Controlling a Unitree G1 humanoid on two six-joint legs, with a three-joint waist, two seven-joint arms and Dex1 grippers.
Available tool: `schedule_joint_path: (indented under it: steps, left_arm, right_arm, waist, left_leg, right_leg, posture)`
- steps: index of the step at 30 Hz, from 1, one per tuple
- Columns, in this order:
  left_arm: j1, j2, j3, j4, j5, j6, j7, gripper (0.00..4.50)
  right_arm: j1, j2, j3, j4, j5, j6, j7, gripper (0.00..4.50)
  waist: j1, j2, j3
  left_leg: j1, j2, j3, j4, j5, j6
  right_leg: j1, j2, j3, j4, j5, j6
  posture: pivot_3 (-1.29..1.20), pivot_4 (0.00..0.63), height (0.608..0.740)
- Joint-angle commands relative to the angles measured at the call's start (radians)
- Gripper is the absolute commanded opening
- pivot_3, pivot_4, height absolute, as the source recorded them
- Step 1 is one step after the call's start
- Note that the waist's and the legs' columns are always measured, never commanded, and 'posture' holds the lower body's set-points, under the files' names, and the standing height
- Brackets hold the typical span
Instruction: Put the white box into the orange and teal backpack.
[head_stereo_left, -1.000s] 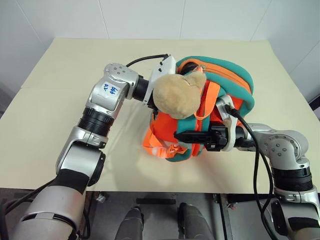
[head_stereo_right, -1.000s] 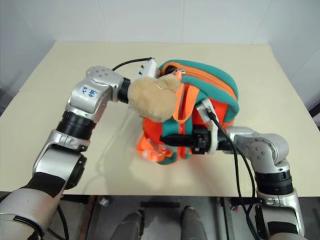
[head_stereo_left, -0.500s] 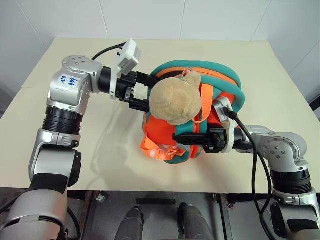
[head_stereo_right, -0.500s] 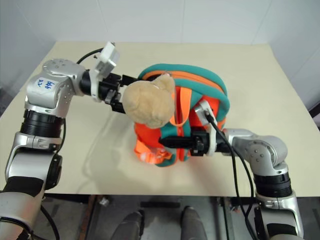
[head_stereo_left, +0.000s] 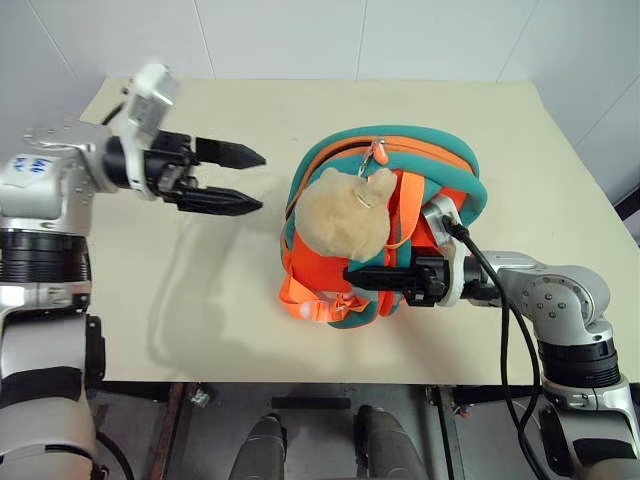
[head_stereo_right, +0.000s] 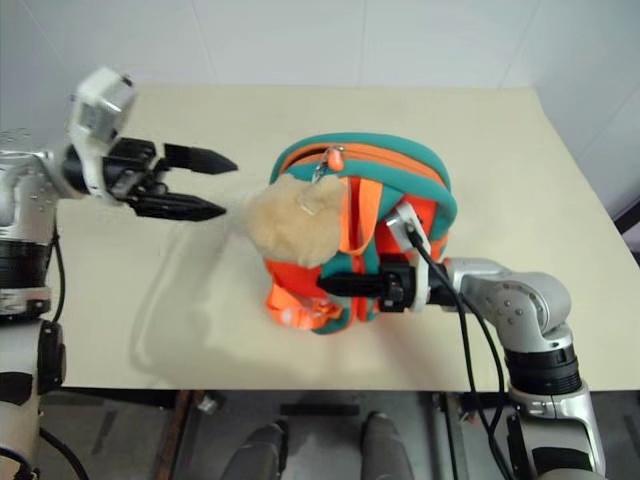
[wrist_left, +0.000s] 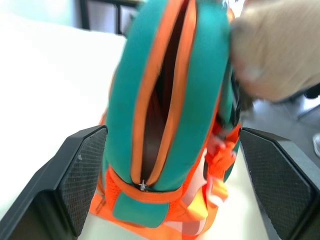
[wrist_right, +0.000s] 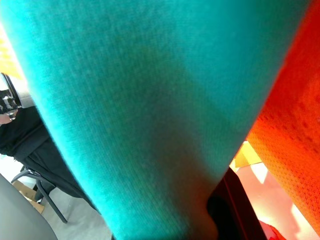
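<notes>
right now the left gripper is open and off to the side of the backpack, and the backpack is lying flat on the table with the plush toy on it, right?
One thing is wrong: the orange and teal backpack is not lying flat. The left eye view shows it standing upright on the table, with the right gripper on its strap. The left gripper is open beside it, and the plush toy hangs on it.

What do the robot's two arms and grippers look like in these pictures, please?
Both arms are silver metal with black ribbed joint bands. The left gripper has two black pointed fingers with textured pads, a white camera block above, and a handwritten sticker on the arm. The right gripper is black, with a black cable.
</notes>
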Motion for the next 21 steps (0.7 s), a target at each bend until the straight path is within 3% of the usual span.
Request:
schedule_joint_path:
  steps: [1,13,21]
  left_arm:
    - [-0.029,0.029,0.087,-0.048,-0.109,0.078,-0.019,4.49]
    - [0.029,-0.095,0.099,-0.373,-0.378,0.382,0.21,4.49]
    - [0.055,-0.186,-0.027,-0.452,-0.306,0.302,0.311,4.49]
  right_arm:
    - [0.001,-0.003,-0.019,-0.015,0.005,-0.018,-0.007,0.13]
    - [-0.03,0.017,0.007,0.026,-0.019,-0.036,0.001,0.13]
    - [-0.034,0.042,0.017,0.032,-0.026,-0.047,0.0,0.13]
  waist:
    - [0.001,0.0,0.0]
    - [-0.001,0.0,0.0]
    - [0.004,0.0,0.0]
  left_leg:
    - [0.0,0.0,0.0,0.0,0.0,0.0]
    - [0.001,0.0,0.0,0.001,0.0,0.0]
    - [0.003,0.0,0.0,0.001,0.001,-0.001]
  right_leg:
    - [0.0,0.0,0.0,0.0,0.0,0.0]
    - [0.0,0.0,0.001,0.0,0.0,0.0]
    - [0.0,0.0,0.002,0.001,0.0,-0.001]
  posture:
    - [0.0,0.15,0.74]
    - [0.0,0.15,0.74]
    - [0.0,0.15,0.74]
